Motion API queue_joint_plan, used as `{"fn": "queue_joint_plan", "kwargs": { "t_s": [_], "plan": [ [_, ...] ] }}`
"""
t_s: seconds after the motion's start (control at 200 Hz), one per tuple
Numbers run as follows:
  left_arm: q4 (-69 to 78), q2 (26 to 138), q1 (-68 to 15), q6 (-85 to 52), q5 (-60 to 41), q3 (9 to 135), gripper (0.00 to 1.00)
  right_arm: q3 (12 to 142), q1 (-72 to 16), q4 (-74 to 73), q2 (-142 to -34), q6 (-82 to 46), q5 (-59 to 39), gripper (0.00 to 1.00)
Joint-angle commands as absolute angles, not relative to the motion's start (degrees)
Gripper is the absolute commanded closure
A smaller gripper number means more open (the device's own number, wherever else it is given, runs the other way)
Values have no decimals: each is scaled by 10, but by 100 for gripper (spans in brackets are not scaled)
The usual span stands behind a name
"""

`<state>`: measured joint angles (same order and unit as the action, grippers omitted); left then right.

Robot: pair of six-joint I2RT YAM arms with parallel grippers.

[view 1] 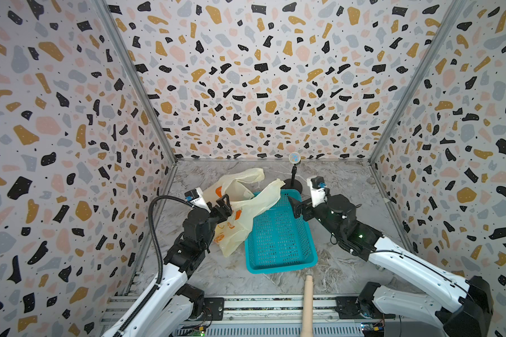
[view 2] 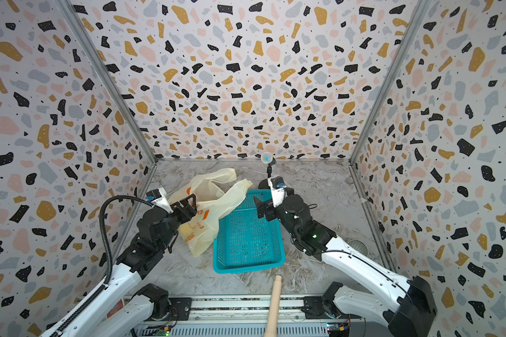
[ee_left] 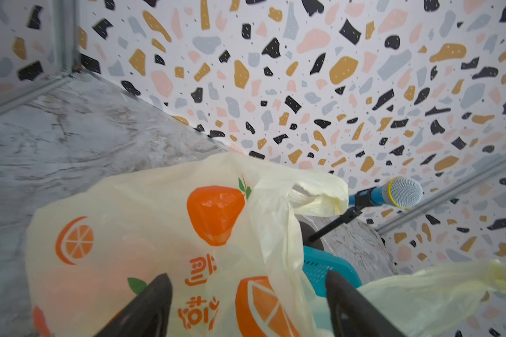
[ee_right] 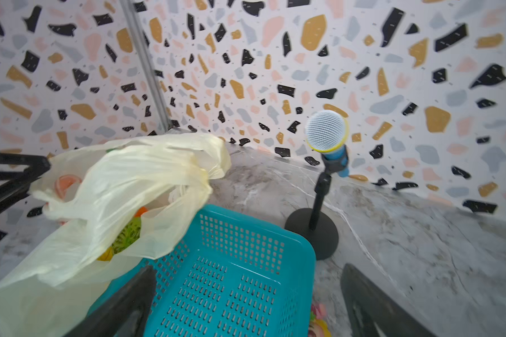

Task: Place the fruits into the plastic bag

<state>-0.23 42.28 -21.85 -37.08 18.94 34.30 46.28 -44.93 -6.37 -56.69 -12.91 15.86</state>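
Basket (view 1: 278, 239) touches plastic bag (view 1: 247, 217), microphone (view 1: 294, 158) behind.

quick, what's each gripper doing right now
left gripper: open, nothing held, facing the plastic bag
right gripper: open, nothing held, above the teal basket

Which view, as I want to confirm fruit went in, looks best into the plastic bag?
The right wrist view: it faces the plastic bag at its open mouth, where a green lumpy fruit shows. Both top views show only its crumpled outside, a handle draped over the teal basket; the left wrist view shows only its printed side.
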Motion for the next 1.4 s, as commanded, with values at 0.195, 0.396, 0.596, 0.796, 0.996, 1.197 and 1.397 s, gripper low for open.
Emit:
{"fn": "queue_joint_plan", "kwargs": {
  "t_s": [0.195,0.396,0.596,0.796,0.996,1.197,1.397],
  "plan": [
    [-66,372,-218,-275,611,380,0,337,-375,-6,-379,-245,404,1],
    [-76,449,-201,-211,689,338,0,179,-324,-168,-330,-105,428,1],
    [-1,512,-191,-185,743,247,1,44,-297,-407,-417,0,454,1],
    [133,539,-173,-173,663,198,1,42,-243,-500,-565,-27,429,1],
    [266,627,-161,-154,636,181,1,39,-156,-662,-663,-18,270,1],
    [414,717,-156,-126,632,162,0,100,-106,-638,-737,-7,187,1],
    [485,758,-139,-89,543,174,2,79,-90,-815,-864,15,153,1]
  ]
}}
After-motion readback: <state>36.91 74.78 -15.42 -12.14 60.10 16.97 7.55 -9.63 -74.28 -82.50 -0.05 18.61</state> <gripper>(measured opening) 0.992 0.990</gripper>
